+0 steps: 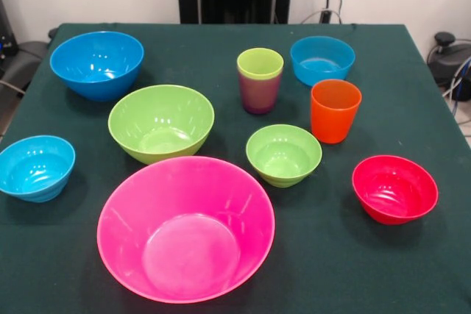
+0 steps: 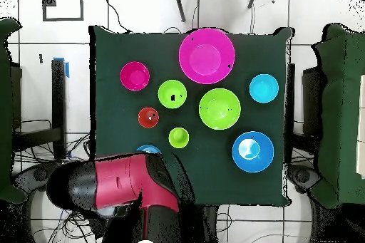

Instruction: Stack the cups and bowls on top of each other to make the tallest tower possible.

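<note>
Glossy round plastic bowls, including the huge pink bowl (image 1: 186,229) (image 2: 207,55), are sitting separately on the dark cloth surface (image 1: 412,270); lime cup (image 1: 260,64) is nesting inside purple cup (image 1: 258,93). Gripper is showing nowhere in the front view.

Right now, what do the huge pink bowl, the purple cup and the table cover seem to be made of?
The pink bowl looks like glossy moulded plastic: soft light patches sit on its inner wall. The purple cup, with a lime green cup nested inside, seems translucent plastic, since it reads hazy rather than solid. The table cover looks like matte dark green cloth or felt, showing no shine.
</note>
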Controlling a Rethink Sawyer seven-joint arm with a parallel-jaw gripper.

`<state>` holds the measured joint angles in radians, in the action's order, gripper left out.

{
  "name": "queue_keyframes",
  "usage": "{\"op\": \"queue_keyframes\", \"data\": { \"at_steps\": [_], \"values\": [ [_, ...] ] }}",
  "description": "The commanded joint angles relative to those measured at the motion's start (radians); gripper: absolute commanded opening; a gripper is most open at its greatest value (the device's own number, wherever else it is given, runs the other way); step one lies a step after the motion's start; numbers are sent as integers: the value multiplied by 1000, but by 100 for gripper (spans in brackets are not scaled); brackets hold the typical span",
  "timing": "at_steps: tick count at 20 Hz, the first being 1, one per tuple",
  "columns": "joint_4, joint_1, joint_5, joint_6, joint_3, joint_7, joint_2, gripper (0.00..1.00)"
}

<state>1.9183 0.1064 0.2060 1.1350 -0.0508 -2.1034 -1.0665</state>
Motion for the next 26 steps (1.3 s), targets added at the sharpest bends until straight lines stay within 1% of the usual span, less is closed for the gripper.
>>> {"op": "queue_keyframes", "data": {
  "at_steps": [1,4,9,15,18,20,21,26],
  "values": [
    [4,-57,-93,199,69,0,15,100],
    [-9,-36,-102,225,68,-39,8,100],
    [3,-28,-108,196,62,-63,23,100],
    [19,-95,-116,84,82,21,126,100],
    [27,-150,-110,-6,104,89,196,100],
    [23,-177,-89,-45,120,120,235,100],
    [28,-184,-80,-61,125,127,243,100],
    [27,-219,-23,-140,143,139,297,100]
  ]
}}
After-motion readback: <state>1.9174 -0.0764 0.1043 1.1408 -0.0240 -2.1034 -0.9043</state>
